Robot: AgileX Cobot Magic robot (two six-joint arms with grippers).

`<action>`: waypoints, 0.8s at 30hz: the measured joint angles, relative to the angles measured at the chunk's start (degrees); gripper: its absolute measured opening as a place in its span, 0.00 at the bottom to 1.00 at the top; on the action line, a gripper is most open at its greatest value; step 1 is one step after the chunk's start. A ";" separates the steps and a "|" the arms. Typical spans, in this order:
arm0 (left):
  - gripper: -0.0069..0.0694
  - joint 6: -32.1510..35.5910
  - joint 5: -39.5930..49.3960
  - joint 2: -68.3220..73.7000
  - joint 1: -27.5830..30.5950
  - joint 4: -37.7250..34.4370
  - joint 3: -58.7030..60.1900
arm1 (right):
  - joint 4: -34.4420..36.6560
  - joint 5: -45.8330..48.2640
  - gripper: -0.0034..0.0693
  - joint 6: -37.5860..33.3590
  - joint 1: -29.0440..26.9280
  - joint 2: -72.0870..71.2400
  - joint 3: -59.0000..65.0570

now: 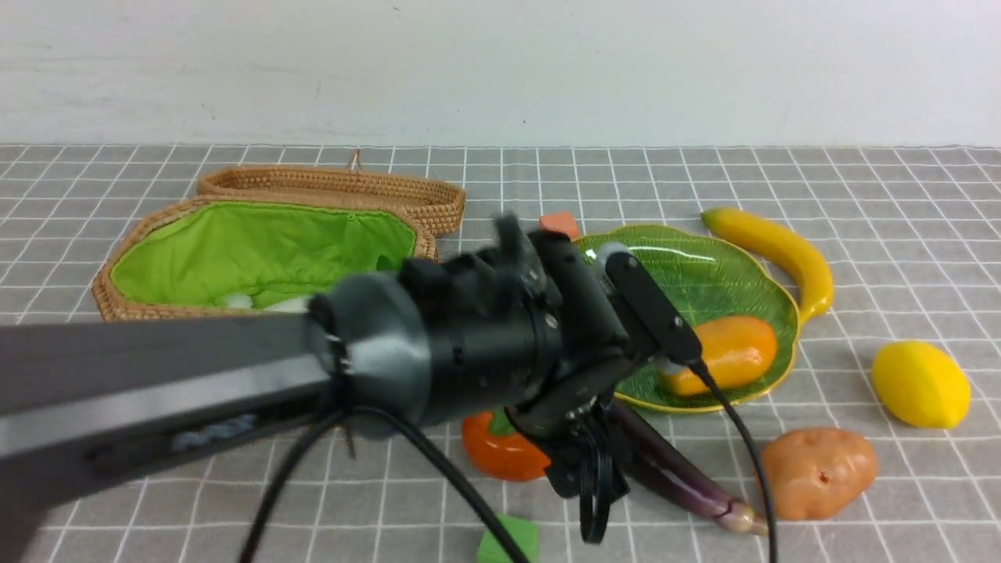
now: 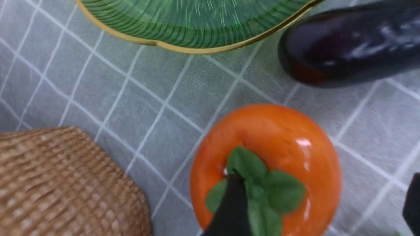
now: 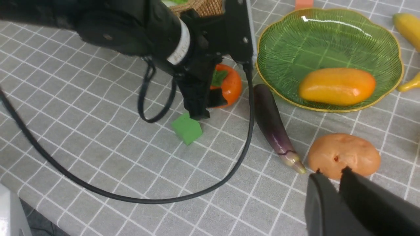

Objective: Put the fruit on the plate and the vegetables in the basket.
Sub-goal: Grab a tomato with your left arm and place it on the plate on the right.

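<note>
My left gripper [image 1: 588, 483] is open and points down over the orange persimmon [image 1: 496, 453]. In the left wrist view one finger [image 2: 231, 206] lies over the persimmon's [image 2: 279, 144] green leaf top and the other finger [image 2: 414, 201] stands beyond its side. The mango [image 1: 727, 352] lies on the green plate [image 1: 696, 266]. The banana [image 1: 782, 250] and lemon [image 1: 921, 385] lie on the cloth to its right. The eggplant [image 1: 680, 477] and potato [image 1: 817, 473] lie in front of the plate. A white radish [image 1: 235, 300] shows in the open basket [image 1: 258, 246]. My right gripper [image 3: 331, 172] is partly open and empty just short of the potato [image 3: 344, 154].
A small green cube [image 1: 508, 541] lies at the front edge near my left gripper, and a small orange cube [image 1: 559, 223] lies behind the plate. The basket's lid [image 1: 336, 188] lies open behind it. My left arm's cable [image 3: 137, 196] loops over the cloth.
</note>
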 joint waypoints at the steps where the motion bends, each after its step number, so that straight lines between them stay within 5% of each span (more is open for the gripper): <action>1: 0.95 -1.26 0.00 1.22 0.00 1.18 0.00 | 0.06 0.00 0.17 0.00 0.00 0.00 0.00; 8: 0.82 -11.90 -0.45 6.29 0.00 10.28 0.00 | 1.10 1.32 0.17 0.00 0.00 0.00 0.00; 24: 0.72 -13.83 0.59 7.30 0.00 15.48 -0.10 | 2.10 1.39 0.17 -0.04 0.00 0.00 0.00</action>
